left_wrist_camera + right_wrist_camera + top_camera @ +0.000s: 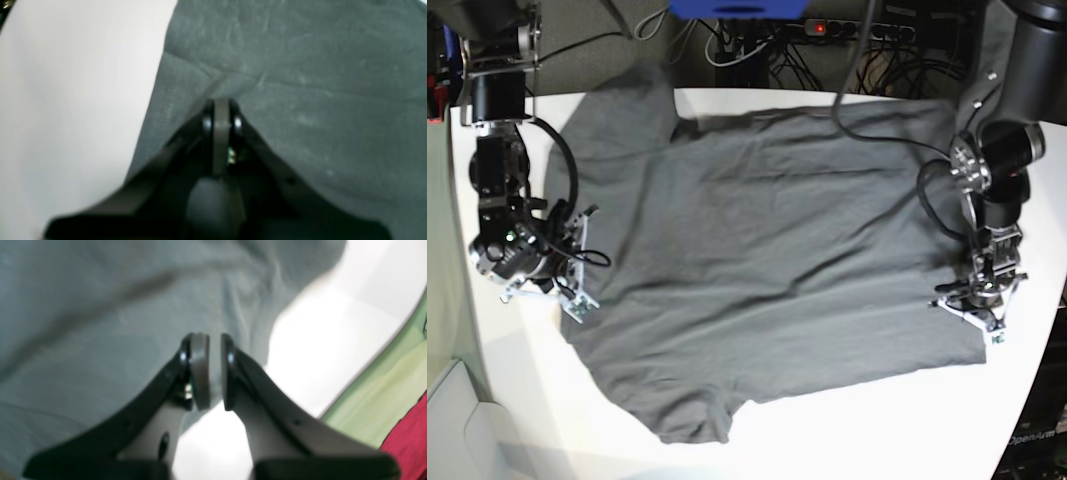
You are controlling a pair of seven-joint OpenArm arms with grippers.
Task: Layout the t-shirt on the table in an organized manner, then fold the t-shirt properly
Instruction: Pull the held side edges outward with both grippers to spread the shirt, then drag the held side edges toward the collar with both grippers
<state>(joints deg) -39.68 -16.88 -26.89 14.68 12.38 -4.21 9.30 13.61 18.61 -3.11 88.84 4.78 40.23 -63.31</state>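
Note:
The dark grey t-shirt [767, 260] lies spread on the white table [877, 420], one sleeve at the back left and one at the front. My left gripper [972, 305] stands over the shirt's right edge. In the left wrist view the left gripper [222, 100] is shut, its tips down on the t-shirt [317, 100] where creases meet, close to bare table [66, 100]. My right gripper [577, 270] is at the shirt's left edge. There the right gripper [215, 338] stands open by a narrow gap, nothing between the pads, above the t-shirt [100, 323] edge and the table [317, 340].
The table's rounded edge runs close to the right gripper, with a green surface [383, 383] and something red [410, 433] beyond it. Behind the table lie cables and a power strip [847, 28] and a blue box [737, 8].

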